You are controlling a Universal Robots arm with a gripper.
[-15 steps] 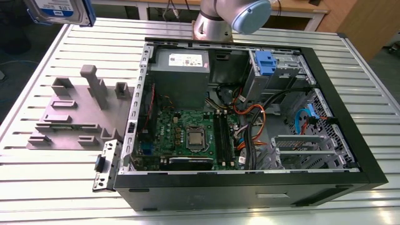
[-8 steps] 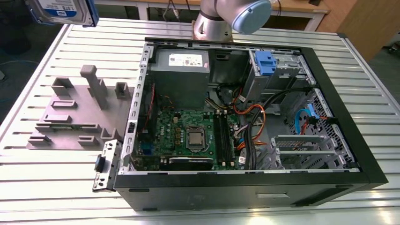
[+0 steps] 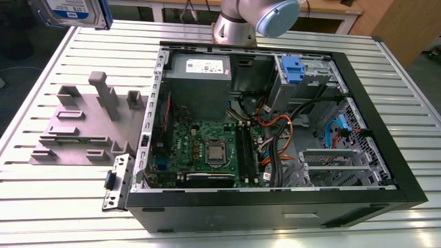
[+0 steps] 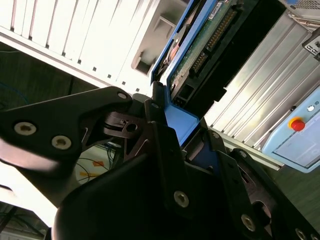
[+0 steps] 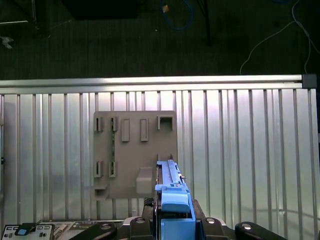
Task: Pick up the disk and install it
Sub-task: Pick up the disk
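Blue-framed disk hangs high at the exterior view's left, above the grey fixture. Gripper is clamped on its blue end, well apart from the open computer case.

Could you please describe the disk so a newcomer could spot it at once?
Start at the open computer case on the slatted table. Past the grey stepped fixture, in the exterior view's upper left corner, the disk hangs in the air. Unlike the blue bracket fixed inside the case, it carries a blue-and-white label.
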